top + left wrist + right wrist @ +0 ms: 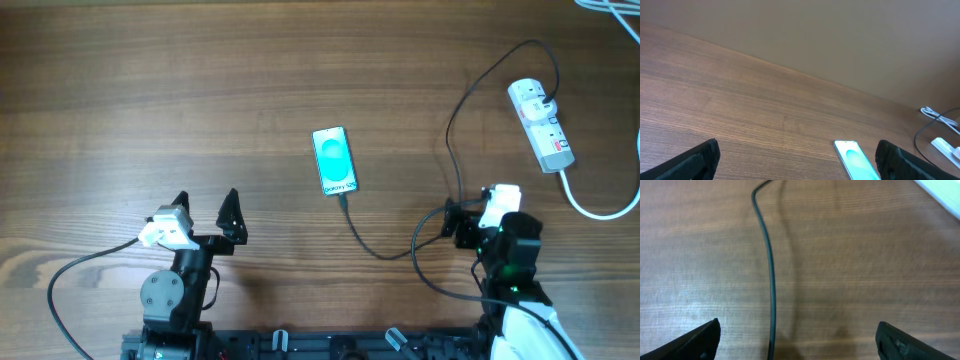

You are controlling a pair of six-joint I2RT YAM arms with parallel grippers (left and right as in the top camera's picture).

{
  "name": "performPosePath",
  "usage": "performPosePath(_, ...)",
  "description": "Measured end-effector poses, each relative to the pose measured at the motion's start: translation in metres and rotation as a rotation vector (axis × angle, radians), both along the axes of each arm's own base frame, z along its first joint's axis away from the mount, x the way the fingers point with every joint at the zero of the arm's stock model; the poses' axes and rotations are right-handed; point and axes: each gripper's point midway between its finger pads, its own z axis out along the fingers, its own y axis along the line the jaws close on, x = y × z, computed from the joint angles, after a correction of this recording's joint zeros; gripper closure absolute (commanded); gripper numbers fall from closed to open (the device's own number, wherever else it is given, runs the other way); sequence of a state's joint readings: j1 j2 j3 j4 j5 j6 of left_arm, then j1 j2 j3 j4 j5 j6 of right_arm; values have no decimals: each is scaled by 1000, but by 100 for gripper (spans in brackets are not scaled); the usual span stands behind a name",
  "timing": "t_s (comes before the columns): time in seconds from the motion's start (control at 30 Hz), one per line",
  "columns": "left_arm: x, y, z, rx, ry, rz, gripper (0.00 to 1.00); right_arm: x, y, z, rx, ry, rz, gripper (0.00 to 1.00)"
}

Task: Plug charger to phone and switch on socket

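both pairs of jaws gape empty; only overhead shows the charger (449, 135) touching the phone (335, 160).

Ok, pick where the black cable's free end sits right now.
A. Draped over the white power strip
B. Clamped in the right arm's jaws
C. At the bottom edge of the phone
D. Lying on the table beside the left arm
C: in the overhead view the black cable curves across the table and its end meets the bottom edge of the phone, away from both arms.
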State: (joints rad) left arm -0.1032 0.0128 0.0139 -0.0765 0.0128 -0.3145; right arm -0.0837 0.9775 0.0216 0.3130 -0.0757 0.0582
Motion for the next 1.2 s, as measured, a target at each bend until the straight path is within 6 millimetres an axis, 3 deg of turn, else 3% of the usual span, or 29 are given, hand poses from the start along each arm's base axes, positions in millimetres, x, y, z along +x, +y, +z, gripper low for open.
performPosePath(0.4, 0, 0, 0, 0, 0, 0, 0, -22, 6, 0, 26, 33, 10, 0)
performPosePath(0.6, 0, 0, 0, 0, 0, 0, 0, -14, 5, 27, 18, -90, 10, 0)
performPosePath(0.73, 0, 0, 0, 0, 0, 0, 0, -12, 5, 34, 29, -117, 5, 0)
performPosePath(0.83, 0, 0, 0, 0, 0, 0, 0, -9, 6, 49, 29, -186, 7, 0)
performPosePath(1.03, 0, 0, 0, 0, 0, 0, 0, -5, 5, 102, 9, -411, 11, 0)
performPosePath(1.2, 0, 0, 0, 0, 0, 0, 0, -7, 6, 130, 0, -530, 14, 0)
